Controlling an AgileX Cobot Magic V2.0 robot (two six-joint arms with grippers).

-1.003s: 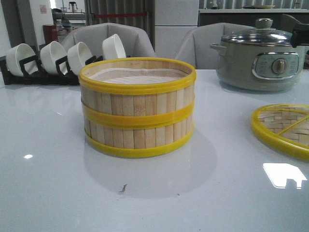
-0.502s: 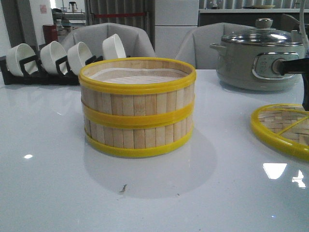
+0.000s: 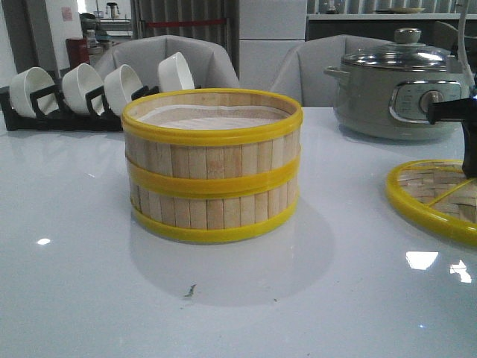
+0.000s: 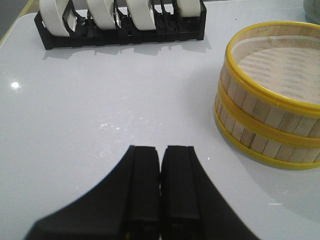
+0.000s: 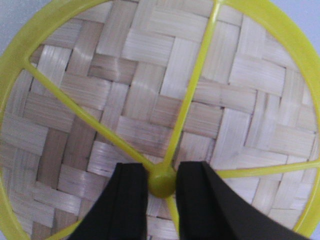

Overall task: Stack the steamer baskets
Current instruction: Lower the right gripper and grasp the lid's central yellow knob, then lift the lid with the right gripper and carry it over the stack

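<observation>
At table centre, the steamer baskets [image 3: 212, 164] sit stacked on glossy white table [image 3: 89, 298]. Toward three o'clock, the right gripper [image 5: 163, 197] straddles the woven lid's [image 5: 150, 100] hub, fingers apart. The left gripper [image 4: 160, 187] hovers, fingers together. Grey chairs [image 3: 168, 56] stand behind.

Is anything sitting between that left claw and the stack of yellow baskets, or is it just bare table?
Nothing visible stands between them. The left gripper, jaws shut, hangs over bare white table, and the steamer baskets, already one on the other, sit off to its side. The bowl rack is farther back, out of that path.
</observation>
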